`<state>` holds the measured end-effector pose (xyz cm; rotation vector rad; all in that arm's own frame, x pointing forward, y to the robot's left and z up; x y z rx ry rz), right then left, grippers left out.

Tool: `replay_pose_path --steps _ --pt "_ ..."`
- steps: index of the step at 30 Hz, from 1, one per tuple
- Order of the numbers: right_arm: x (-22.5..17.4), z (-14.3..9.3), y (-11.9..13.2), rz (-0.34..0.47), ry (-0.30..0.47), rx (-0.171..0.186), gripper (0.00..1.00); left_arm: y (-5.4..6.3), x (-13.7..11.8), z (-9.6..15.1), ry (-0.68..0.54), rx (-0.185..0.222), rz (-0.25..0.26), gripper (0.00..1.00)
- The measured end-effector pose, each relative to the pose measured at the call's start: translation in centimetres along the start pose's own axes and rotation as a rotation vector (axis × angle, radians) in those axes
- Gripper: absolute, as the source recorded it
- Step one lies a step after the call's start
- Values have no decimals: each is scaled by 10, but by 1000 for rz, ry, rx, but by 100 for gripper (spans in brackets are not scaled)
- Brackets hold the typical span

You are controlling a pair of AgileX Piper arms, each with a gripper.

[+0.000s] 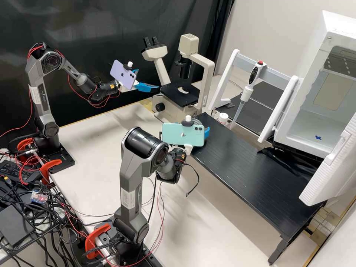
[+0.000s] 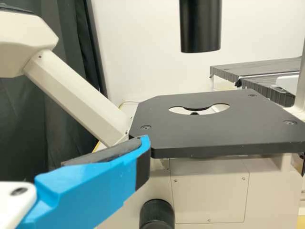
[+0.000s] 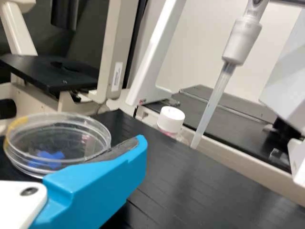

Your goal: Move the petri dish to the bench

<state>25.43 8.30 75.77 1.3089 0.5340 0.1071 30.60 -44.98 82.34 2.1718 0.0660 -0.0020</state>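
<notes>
In the high view, my right gripper is at the black bench's far left end, partly behind the green phone. The clear petri dish shows just above that phone. In the right wrist view the dish lies flat over the bench, a blue mark visible through it. My right gripper stands open at the dish, one blue finger along its near rim; whether they touch is unclear. My left gripper is open and holds nothing, beside the microscope; in the left wrist view the gripper is before the stage.
The microscope stands behind the bench's left end. A white-capped bottle and an upright pipette are beyond the dish. At the right is an open white chamber with a blue mark on its floor and a door jutting over the bench.
</notes>
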Motion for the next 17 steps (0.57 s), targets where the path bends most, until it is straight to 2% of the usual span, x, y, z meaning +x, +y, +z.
replay_pose_path --steps 5,7,10,12,14,17 --pt "-16 -8 16 60 51 -43 100 0 0 0 0 0 0 100" --pt "-23 -10 25 102 73 -45 100 0 0 0 0 0 0 100" --pt "-36 -13 38 170 91 -25 100 0 0 0 0 0 0 100" --pt "-43 -13 43 213 75 -3 100 0 0 0 0 0 0 100" --pt "-49 -10 47 266 29 29 100 0 0 0 0 0 0 100" --pt "-60 -2 49 345 -57 102 100 0 0 0 0 0 0 100"
